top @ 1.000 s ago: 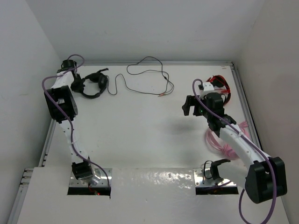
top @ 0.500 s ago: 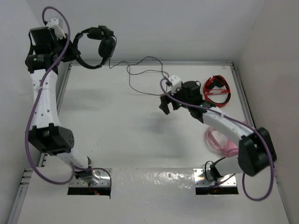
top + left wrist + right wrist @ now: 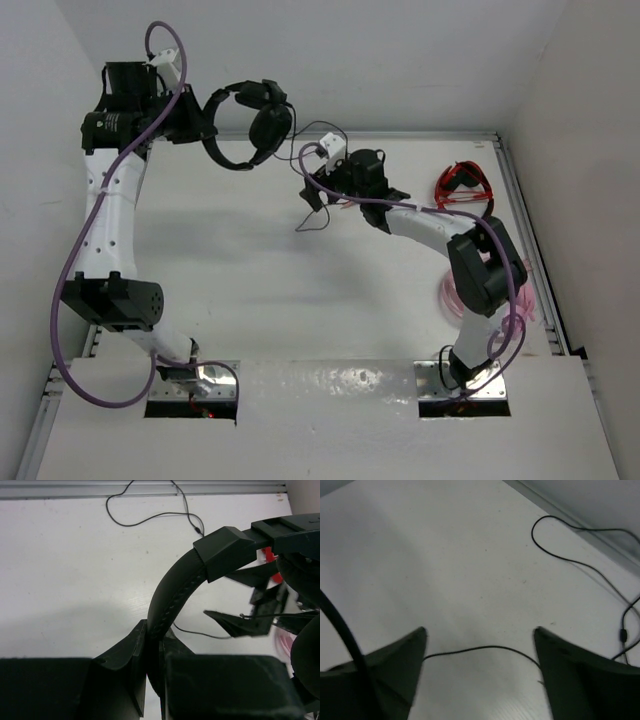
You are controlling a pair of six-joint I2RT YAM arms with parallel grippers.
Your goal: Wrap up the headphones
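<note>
The black headphones (image 3: 262, 122) hang in the air at the back left, held by the headband (image 3: 172, 592). My left gripper (image 3: 205, 125) is shut on that headband, with the jaws (image 3: 152, 635) pinching it from both sides. The thin black cable (image 3: 303, 226) trails from the earcup down to the table. My right gripper (image 3: 310, 193) is open just below and right of the headphones. In the right wrist view a stretch of cable (image 3: 480, 649) runs between its wide-apart fingers (image 3: 480, 632); I cannot tell if it touches them. An orange-pink plug end is visible on the table by my right gripper.
Red headphones (image 3: 462, 185) lie at the back right of the table. Pink headphones (image 3: 452, 298) lie on the right, partly hidden by my right arm. White walls close in at the back and both sides. More cable loops lie on the table near the back rail (image 3: 150, 515).
My left arm has swung the headphones to the right. My right arm has reached left and back to the hanging cable. The cable has been dragged left off its earlier loops.
</note>
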